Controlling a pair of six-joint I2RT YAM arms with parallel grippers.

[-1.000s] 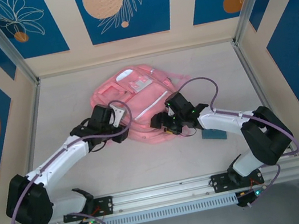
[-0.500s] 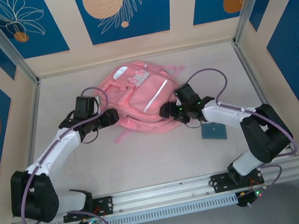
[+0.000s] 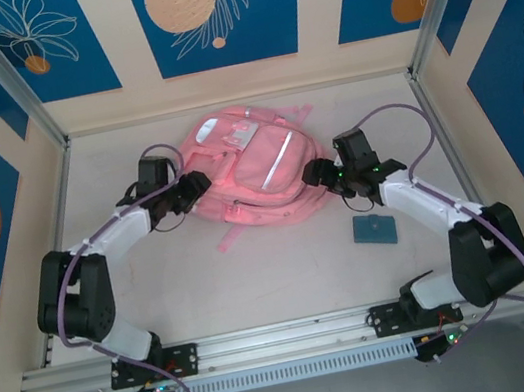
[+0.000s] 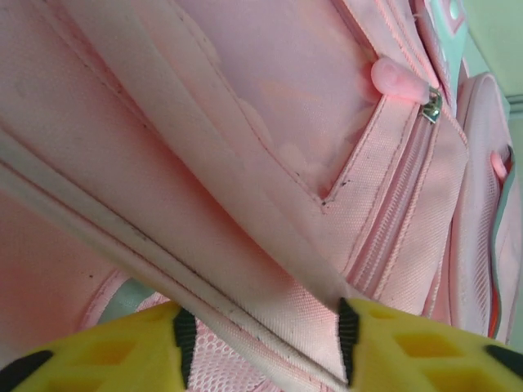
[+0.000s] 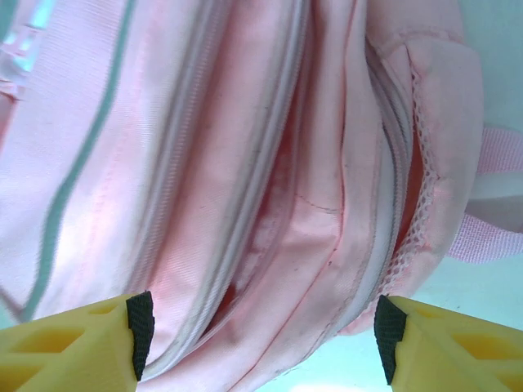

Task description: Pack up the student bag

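Left jaws: the left gripper (image 4: 261, 347) has its yellow fingers parted by a moderate gap. A piped seam of the student bag (image 3: 255, 169) runs across that gap and touches one pad. I cannot tell whether it is pinched or only lying there.
Right jaws: the right gripper (image 5: 257, 331) is spread wide. The bag's side panel and zipper lines sit ahead of the fingers, with no pinch to see.
Grip points: one gripper sits at each flank of the bag, left on the left edge and right on the right edge, from the top view.
Bag: it lies flat on the table (image 3: 287, 278), set toward the back, with the front pockets facing up.
Zipper: one pull (image 4: 431, 104) sits at the end of its pocket track. I see no wide mouth open for loading.
Done: as I judge it, only getting the bag laid out between the arms.
Left to do: the teal case (image 3: 375, 229) lies out on the table, so opening, loading and closing all look ahead.
Edges: the bag's far end is near the back wall (image 3: 232, 84), with little room there.
Open room: there is bare table between the bag and the arm bases.
Watch: a loose strap (image 3: 232, 240) trails on the near side, and the case lies just beside the right forearm.
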